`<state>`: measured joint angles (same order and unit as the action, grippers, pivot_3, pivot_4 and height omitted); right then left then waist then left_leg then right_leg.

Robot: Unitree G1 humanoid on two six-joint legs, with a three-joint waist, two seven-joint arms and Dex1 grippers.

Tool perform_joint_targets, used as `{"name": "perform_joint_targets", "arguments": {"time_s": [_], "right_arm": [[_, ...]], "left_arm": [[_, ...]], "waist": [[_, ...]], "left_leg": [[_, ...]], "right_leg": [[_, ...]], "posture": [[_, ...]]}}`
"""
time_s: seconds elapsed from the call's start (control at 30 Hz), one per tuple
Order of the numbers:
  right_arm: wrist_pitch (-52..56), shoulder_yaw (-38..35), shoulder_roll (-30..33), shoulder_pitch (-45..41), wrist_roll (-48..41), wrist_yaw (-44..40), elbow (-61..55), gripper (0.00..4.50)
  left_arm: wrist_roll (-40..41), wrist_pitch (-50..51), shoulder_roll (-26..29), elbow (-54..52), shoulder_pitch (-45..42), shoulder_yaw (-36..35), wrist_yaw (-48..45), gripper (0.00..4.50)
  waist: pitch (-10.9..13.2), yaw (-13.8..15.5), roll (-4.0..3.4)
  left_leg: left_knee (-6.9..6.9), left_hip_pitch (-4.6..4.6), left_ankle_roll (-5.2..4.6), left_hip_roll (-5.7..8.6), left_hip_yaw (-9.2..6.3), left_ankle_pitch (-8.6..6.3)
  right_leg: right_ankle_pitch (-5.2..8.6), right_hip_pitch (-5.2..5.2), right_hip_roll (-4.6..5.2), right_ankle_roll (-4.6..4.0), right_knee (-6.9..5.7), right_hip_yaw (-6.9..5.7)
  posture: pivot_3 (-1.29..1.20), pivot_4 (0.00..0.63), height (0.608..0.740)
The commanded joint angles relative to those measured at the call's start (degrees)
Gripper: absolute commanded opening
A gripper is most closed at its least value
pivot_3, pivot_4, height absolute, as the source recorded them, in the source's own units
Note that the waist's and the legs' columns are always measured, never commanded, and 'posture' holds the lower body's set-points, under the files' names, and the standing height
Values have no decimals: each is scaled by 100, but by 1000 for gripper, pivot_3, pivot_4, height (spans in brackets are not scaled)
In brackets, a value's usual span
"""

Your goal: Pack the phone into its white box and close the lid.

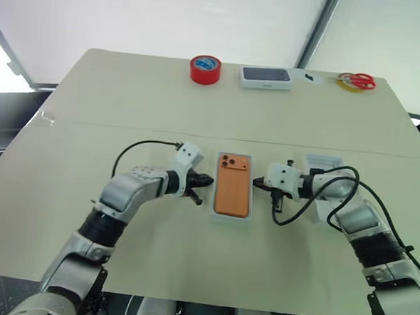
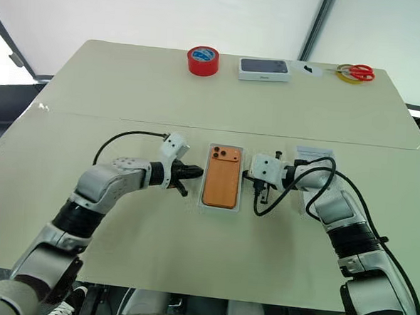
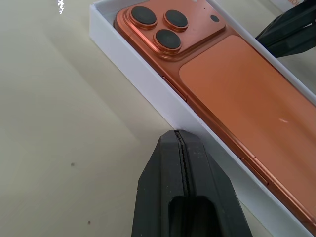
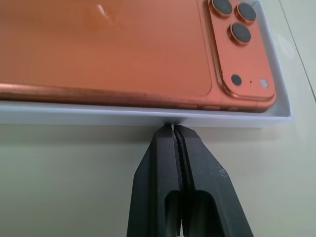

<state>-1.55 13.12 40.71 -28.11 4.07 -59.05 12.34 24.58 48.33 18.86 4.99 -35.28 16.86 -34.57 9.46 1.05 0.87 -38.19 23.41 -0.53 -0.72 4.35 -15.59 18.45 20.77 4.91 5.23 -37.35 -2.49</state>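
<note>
Wrist views: both grippers (image 3: 180, 136) (image 4: 173, 127) closed, empty, flanking white box (image 3: 148, 84).

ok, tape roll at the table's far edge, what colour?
Red, with a blue core; clearest in the left eye view.

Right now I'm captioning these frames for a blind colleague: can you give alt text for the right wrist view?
An orange smartphone, back up with three dark lenses, lies in a shallow white cardboard box on a pale tabletop. The right gripper, its two black fingers shut together, has its tips at the box's near long wall.
</note>
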Motion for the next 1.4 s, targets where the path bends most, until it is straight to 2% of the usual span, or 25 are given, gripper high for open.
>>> {"name": "perform_joint_targets", "arguments": {"time_s": [0.03, 0.33, 0.5, 0.9, 1.1, 1.2, 1.3, 1.33, 1.4], "right_arm": [[-122, -235, 225, -2, -74, -51, -135, 49], [-248, -655, 811, 496, -163, -112, -218, 49], [-41, -792, 892, 702, -289, -217, -435, 49], [-374, -810, 1044, 736, -27, -70, -53, 49], [-689, -1007, 1421, 1008, 39, 48, 222, 49], [-684, -1106, 1529, 1169, -81, 13, 177, 49], [-61, -1331, 1417, 1195, -709, -230, -236, 49], [201, -1409, 1381, 1192, -955, -323, -381, 288], [643, -1518, 1366, 1197, -1228, -372, -607, 866]], "left_arm": [[-90, -193, -559, 262, -326, 261, -247, 0], [-660, -583, -1283, 843, -561, 502, -544, 0], [-841, -722, -1279, 1015, -560, 370, -611, 0], [-1063, -911, -1271, 1005, -473, 246, -595, 0], [-916, -1103, -1136, 540, -279, -175, -550, 0], [-896, -1338, -896, 77, -18, -286, -671, 0], [-526, -1065, -561, -531, 301, -542, -973, 0], [-378, -904, -429, -708, 397, -616, -1096, 0], [-330, -1038, -126, -1026, 617, -732, -1245, 527]], "waist": [[0, -7, 1], [1, -28, -1], [1, -34, -2], [1, -35, -3], [1, -33, -3], [1, -44, -3], [1, -47, -5], [2, -50, -7], [4, -53, -10]], "left_leg": [[-1, 1, -2, 2, 0, -1], [0, 2, -7, -3, 2, -4], [-2, 1, -7, -4, 1, -4], [-3, 1, -7, -4, 1, -4], [-2, 1, -7, -4, 1, -4], [-3, -1, -7, -5, 1, -4], [-3, -3, -6, -7, 1, -3], [-2, -2, -6, -8, 1, -3], [-2, -2, -6, -10, 0, -3]], "right_leg": [[0, 0, 2, 0, 0, 0], [0, 3, -2, 2, 1, 0], [0, 2, -2, 1, 1, 1], [0, 1, -2, 1, 1, 1], [0, 1, -1, 1, 1, 1], [0, -2, -1, 1, 1, 1], [0, -3, -2, 1, 1, 1], [0, -2, -2, 1, 1, 1], [0, -2, -3, 1, 1, 1]], "posture": [[0, 150, 730], [0, 150, 730], [0, 150, 730], [0, 150, 730], [0, 150, 730], [0, 150, 730], [0, 150, 730], [0, 150, 730], [0, 150, 730]]}}
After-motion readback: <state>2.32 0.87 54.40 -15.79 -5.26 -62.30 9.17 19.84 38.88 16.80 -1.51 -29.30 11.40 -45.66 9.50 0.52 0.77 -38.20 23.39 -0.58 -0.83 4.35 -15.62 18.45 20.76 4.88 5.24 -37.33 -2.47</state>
